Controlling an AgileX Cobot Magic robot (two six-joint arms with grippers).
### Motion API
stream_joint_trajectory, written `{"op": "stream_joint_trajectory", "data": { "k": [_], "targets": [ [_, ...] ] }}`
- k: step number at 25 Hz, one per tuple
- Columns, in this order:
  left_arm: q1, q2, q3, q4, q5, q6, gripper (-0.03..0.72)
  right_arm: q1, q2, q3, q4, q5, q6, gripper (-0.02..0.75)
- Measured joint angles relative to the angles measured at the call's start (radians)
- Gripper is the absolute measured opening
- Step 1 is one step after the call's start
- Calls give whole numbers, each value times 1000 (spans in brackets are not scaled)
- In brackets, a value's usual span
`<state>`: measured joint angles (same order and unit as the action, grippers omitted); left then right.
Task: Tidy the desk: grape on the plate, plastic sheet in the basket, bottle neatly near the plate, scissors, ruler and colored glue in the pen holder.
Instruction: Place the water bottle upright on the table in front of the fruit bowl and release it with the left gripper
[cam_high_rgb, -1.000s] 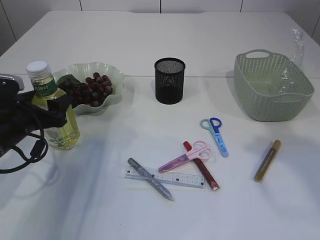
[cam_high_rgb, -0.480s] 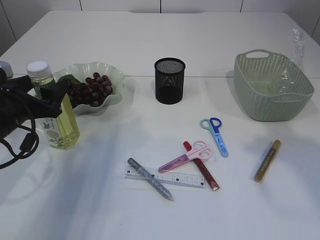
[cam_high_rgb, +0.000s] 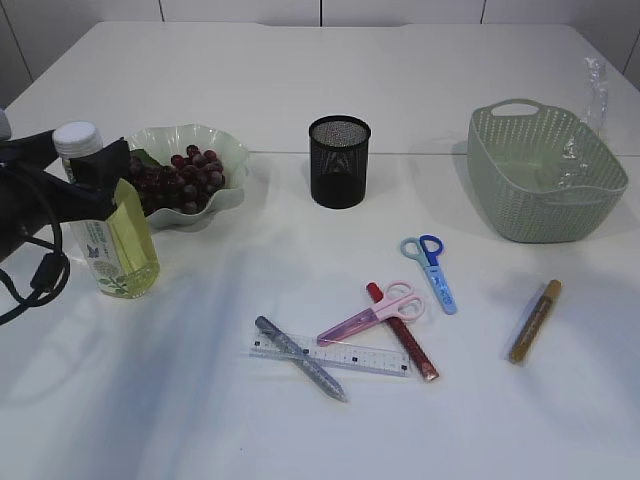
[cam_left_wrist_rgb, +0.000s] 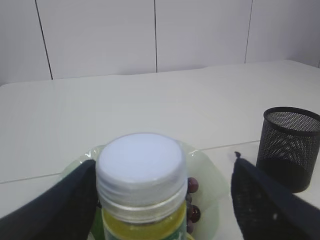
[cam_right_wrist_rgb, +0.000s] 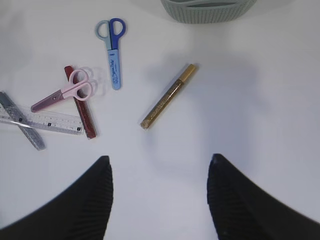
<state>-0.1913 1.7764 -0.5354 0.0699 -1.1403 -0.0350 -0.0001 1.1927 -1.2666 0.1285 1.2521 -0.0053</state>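
The left gripper (cam_left_wrist_rgb: 162, 200) stands open, fingers either side of the upright bottle (cam_high_rgb: 108, 230), apart from it, beside the plate (cam_high_rgb: 232, 160) of grapes (cam_high_rgb: 180, 177). The right gripper (cam_right_wrist_rgb: 160, 200) hangs open above the gold glue (cam_right_wrist_rgb: 168, 96).

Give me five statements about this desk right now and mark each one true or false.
1. The grapes lie on the plate. True.
2. Both scissors stand in the pen holder. False: the pink scissors and blue scissors lie on the table.
3. The gold glue pen lies alone on the table, in front of the basket. True.
4. The bottle lies on its side. False: it stands upright beside the plate.
5. The left end effector is clamped shut on the bottle's cap. False: its fingers stand apart on either side of it.
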Motion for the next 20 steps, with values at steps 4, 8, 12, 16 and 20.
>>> {"op": "stream_joint_trajectory", "data": {
  "k": [4,8,12,16,20],
  "targets": [
    [0,-34,1,0,0,0,592,0,0,0,0,0,0,453],
    [0,-84,1,0,0,0,589,0,0,0,0,0,0,452],
    [0,-128,1,0,4,0,588,0,0,0,0,0,0,452],
    [0,-182,3,0,42,0,588,0,0,0,0,0,0,453],
    [0,-257,4,0,148,0,587,0,0,0,0,0,0,453]
  ]
}}
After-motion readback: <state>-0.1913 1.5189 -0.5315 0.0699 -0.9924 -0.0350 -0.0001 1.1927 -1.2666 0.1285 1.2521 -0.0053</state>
